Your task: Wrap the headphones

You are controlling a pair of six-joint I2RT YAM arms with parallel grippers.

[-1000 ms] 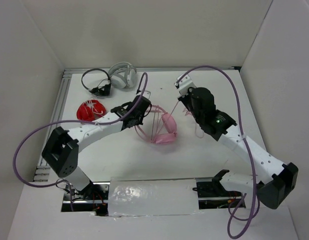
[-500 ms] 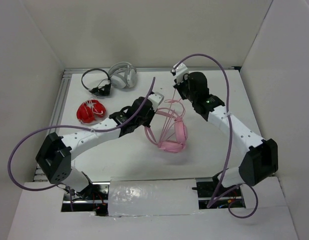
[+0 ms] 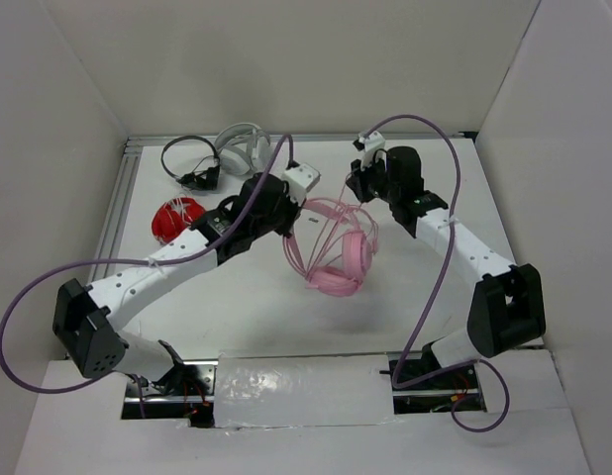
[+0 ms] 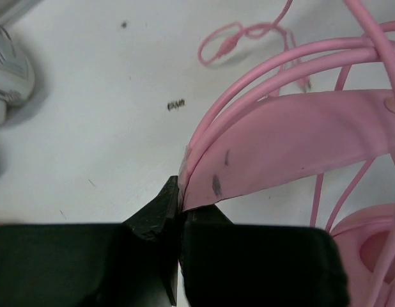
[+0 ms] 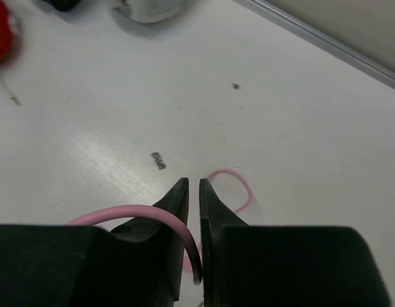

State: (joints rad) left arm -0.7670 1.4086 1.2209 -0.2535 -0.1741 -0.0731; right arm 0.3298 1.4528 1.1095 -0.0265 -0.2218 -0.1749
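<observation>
The headphones (image 3: 336, 280) are pink, the headband (image 4: 300, 141) smudged with dark marks. The table (image 3: 247, 307) is white with dark specks. A red headset (image 3: 177, 220) lies to their left.

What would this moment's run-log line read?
task: wrap headphones | left gripper: shut on headband | right gripper: cable between barely parted fingers, grip unclear | wrap: unfinished

The headphones (image 3: 338, 259) hang over the middle of the table (image 3: 237, 297). In the far left corner a headset (image 3: 190, 160) lies just left of a second headset (image 3: 243, 148). A small bundle (image 3: 179, 219) lies in front of them, left of the headphones.
</observation>
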